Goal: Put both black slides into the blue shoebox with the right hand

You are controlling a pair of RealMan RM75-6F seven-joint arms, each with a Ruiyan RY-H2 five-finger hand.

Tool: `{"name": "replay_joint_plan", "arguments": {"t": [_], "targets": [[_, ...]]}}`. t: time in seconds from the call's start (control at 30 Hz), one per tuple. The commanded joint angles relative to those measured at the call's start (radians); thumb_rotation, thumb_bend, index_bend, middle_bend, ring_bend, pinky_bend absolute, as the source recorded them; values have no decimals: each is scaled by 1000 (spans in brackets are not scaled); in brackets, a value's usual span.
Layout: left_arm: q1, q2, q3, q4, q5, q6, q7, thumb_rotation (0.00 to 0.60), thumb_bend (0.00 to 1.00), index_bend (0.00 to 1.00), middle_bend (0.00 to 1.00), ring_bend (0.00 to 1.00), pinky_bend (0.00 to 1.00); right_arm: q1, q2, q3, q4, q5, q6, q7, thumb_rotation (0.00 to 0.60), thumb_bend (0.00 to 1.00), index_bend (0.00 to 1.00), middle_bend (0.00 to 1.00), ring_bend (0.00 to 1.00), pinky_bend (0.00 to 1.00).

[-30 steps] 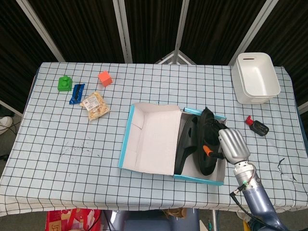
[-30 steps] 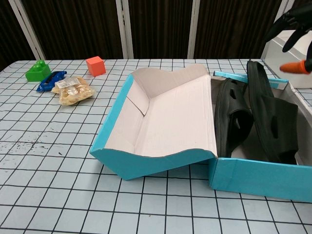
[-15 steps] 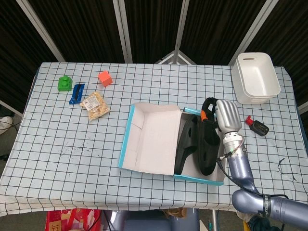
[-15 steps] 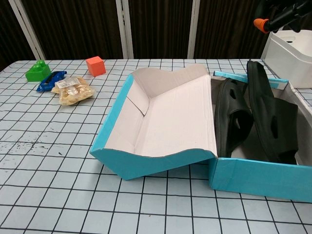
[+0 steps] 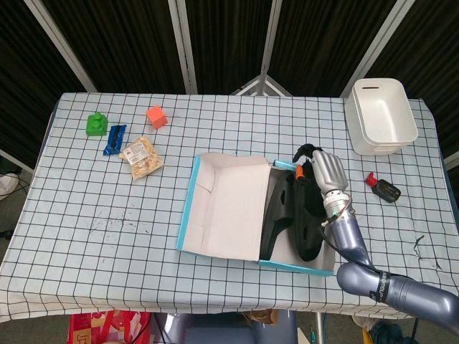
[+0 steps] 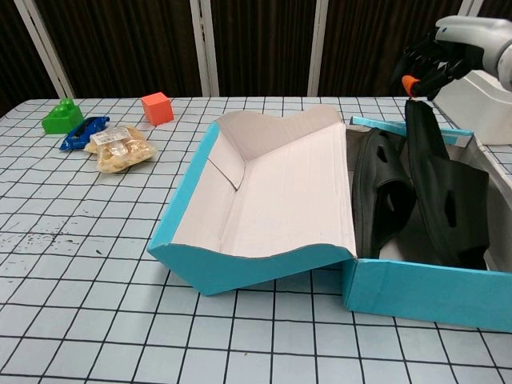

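Head view: the right hand hides the far end of the right slide — whether it touches the slide is unclear. Both slides lie in the shoebox, the left slide beside its open lid. Chest view: the hand is cut off at the frame's edge, fingers curled over the slide's top — I cannot tell if it grips.

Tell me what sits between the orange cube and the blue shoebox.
Nothing: in the head view only bare checked tablecloth runs from the orange cube to the blue shoebox. The snack bag lies off to the side.
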Motion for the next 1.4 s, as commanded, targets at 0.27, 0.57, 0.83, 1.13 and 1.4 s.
{"name": "replay_joint_plan", "arguments": {"t": [0.27, 0.57, 0.83, 1.13, 1.4], "targets": [[-5, -1, -1, 3, -6, -12, 3, 600, 369, 21, 0, 0, 29, 11, -13, -40, 7, -20, -36, 4, 600, 631, 393, 221, 227, 321], [-5, -2, 3, -1, 2, -9, 9, 600, 369, 26, 0, 0, 30, -19, -5, -69, 4, -35, -24, 29, 600, 637, 384, 221, 247, 326], [-4, -4, 7, -6, 12, -5, 17, 600, 370, 26, 0, 0, 30, -56, 15, -97, -8, -65, -27, 67, 600, 636, 382, 221, 300, 416], [-2, -1, 10, -8, 20, -3, 7, 600, 369, 27, 0, 0, 30, -72, 41, -100, -67, -101, -9, 75, 600, 636, 379, 221, 300, 416], [-5, 6, 6, -2, 6, -19, -15, 600, 370, 27, 0, 0, 29, -134, 120, -82, -239, -216, 109, 114, 600, 636, 379, 221, 264, 416]]}}
